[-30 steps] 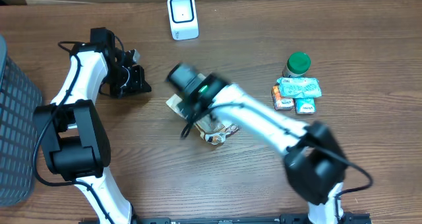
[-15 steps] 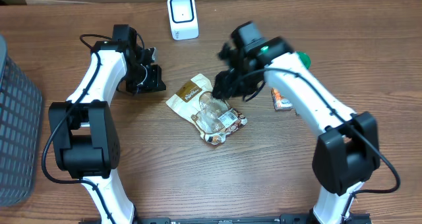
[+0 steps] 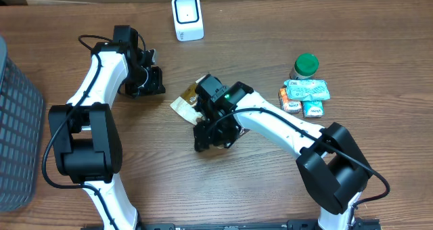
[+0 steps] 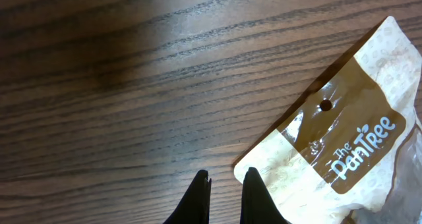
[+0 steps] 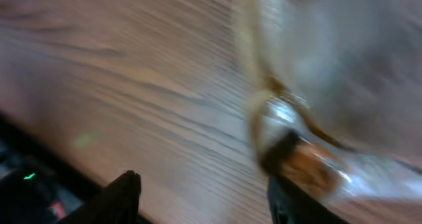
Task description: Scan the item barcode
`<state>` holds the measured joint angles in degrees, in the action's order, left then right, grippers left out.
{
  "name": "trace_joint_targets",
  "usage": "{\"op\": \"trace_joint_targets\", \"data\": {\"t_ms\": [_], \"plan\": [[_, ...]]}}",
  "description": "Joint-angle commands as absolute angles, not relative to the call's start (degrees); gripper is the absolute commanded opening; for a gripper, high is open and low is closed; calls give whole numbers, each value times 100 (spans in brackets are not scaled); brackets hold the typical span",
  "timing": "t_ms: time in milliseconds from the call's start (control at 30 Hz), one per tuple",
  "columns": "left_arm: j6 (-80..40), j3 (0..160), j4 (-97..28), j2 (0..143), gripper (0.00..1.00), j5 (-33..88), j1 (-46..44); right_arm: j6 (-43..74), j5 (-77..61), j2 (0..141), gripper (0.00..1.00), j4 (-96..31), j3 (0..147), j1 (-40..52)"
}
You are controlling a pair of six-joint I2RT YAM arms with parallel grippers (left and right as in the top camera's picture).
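One cream-and-brown PanTree pouch (image 4: 343,138); left end effector (image 4: 224,179) closed, right end effector (image 5: 206,184) partly open.

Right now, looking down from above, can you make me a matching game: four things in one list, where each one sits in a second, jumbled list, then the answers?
Things:
1. white scanner
2. green-capped bottle
3. snack pouch
4. dark basket

Places in the overhead view:
A. far left edge
B. centre of the view
C. back edge, near the middle
D. right side, next to the small packets

Pairs: 1-C, 2-D, 3-B, 4-A.
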<state>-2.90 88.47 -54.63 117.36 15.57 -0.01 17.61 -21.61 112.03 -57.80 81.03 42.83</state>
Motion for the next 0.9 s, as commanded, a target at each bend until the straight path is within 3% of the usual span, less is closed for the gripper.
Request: {"op": "trace_joint_targets", "data": {"t_ms": [0,233,400,467,533,700,867], "plan": [[-325,8849,-5465,11756,4,1483,14,2150,-1369,11124,62,-5955,8014,4123],[-325,8849,-5478,11756,4,1483,14,2145,-381,11124,70,-6049,7988,3675],[-322,8849,-5494,11756,4,1483,14,2123,-263,11135,69,-6093,7981,3323],[-322,8849,-5505,11756,4,1472,14,2123,-261,11135,61,-6228,7981,3223],[-322,8849,-5500,11756,4,1457,14,2121,-252,11135,38,-6361,7981,3118],[-322,8849,-5500,11756,4,1457,14,2126,-196,11135,4,-6420,7905,3024],[-322,8849,-5502,11756,4,1459,14,2147,-198,11135,4,-6110,7491,3024]]}}
